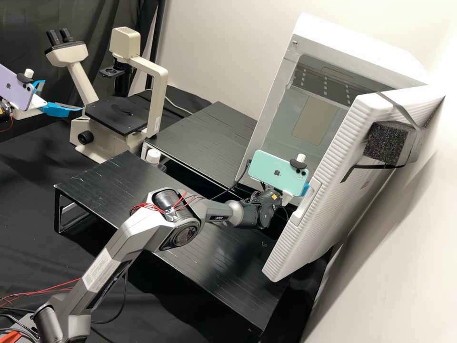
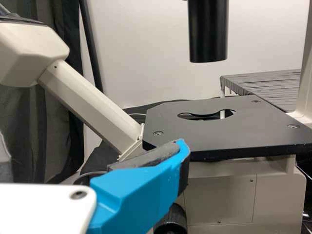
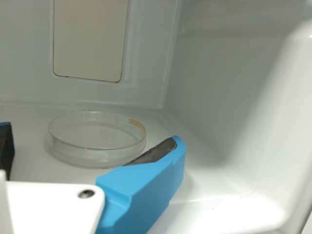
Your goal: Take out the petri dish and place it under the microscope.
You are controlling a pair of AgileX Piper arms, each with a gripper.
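- Right arm (image 1: 177,231): extends from the near side over the low black table (image 1: 95,183); its wrist is at the mouth of the white cabinet (image 1: 271,100).
- Right gripper (image 1: 306,189): inside the cabinet, fingers spread apart, released, grasping nothing.
- Petri dish (image 3: 96,139): lies flat on the cabinet floor (image 3: 31,170), ahead of the right gripper's fingers. One finger (image 3: 146,183) overlaps the near edge of the dish in the right wrist view; contact cannot be determined.
- Left gripper (image 1: 63,95): beside the microscope (image 1: 157,76), directed toward its stage (image 1: 114,116); fingers parted, released, grasping nothing.
- Cabinet clearance: the door (image 1: 328,176) stands open; its edge is near the right gripper. The side wall (image 3: 234,97) rises beyond that finger, with a gap between. A further gap separates the dish from the back wall (image 3: 146,53).
- Stage edges: the black plate is level, with a shaped opening near its middle and screws by its corners. The left gripper's finger (image 2: 141,195) is close to the plate's edge; contact cannot be determined.
- Stage headroom: the black cylinder (image 2: 208,31) hangs upright over the plate, with open space between its lower end and the plate.
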